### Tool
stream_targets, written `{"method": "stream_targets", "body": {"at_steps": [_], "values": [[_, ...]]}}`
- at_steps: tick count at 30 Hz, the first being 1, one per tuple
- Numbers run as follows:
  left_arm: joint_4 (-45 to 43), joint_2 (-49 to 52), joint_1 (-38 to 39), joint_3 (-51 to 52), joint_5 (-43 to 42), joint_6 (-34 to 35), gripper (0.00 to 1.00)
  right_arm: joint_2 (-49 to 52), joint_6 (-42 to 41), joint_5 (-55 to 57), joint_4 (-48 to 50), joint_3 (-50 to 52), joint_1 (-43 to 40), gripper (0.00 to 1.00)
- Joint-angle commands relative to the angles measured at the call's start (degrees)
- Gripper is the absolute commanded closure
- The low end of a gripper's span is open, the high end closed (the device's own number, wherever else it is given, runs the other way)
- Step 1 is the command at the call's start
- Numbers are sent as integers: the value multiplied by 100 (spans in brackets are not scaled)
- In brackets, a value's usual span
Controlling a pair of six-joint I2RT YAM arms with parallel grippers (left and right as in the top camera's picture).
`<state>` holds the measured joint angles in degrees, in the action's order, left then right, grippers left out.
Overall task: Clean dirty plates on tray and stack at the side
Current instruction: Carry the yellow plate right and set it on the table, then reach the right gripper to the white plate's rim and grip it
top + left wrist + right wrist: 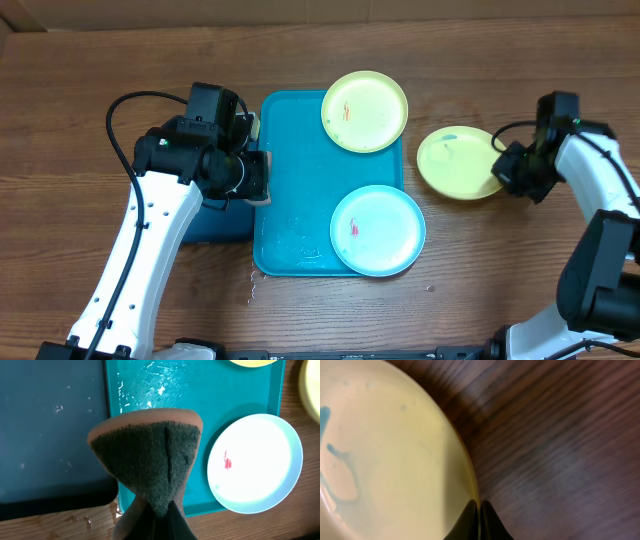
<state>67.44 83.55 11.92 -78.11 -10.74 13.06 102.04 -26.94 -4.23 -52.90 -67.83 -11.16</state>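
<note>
The turquoise tray (300, 180) is lying with its long axis running away from the robot; the light-blue plate (377, 230) is sitting at its near right corner, one green plate (365, 110) overhanging its far right corner; the other green plate (455, 165) is lying just right of the tray, over the table (80, 100), the right gripper (480, 510) clenching its rim; the left gripper (155, 517) is grasping a sponge (150, 455) above the tray's left edge, beside a dark-blue tray (215, 225).

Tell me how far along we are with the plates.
None done yet: one green plate sits off the tray at the right, though teal marks show on it. In hand: right gripper pinches its rim; left gripper holds the sponge. Left: the other green plate and blue plate, both on the tray with red smears.
</note>
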Motion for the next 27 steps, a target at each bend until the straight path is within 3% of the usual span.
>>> {"method": "stream_targets", "body": {"at_steps": [1, 3, 8, 11, 17, 20, 27], "values": [[-37, -31, 15, 2, -70, -149, 96, -114, 22, -367, 323, 308, 138, 96], [-50, -31, 15, 2, -70, -149, 96, -114, 22, -444, 450, 393, 210, 95], [-22, -31, 15, 2, -68, -151, 96, -116, 52, -444, 439, 385, 295, 67], [7, -31, 15, 2, -68, -153, 96, -120, 240, -505, 57, 105, 273, 64], [4, -31, 15, 2, -20, -151, 96, -144, 955, -1134, -1703, -1274, 273, 63], [22, -31, 15, 2, 492, -85, 96, -144, 1340, -1519, -2378, -1738, 402, 60], [280, -31, 7, 2, 992, 216, 96, -136, 1502, -1473, -3064, -1641, 719, 55]]}}
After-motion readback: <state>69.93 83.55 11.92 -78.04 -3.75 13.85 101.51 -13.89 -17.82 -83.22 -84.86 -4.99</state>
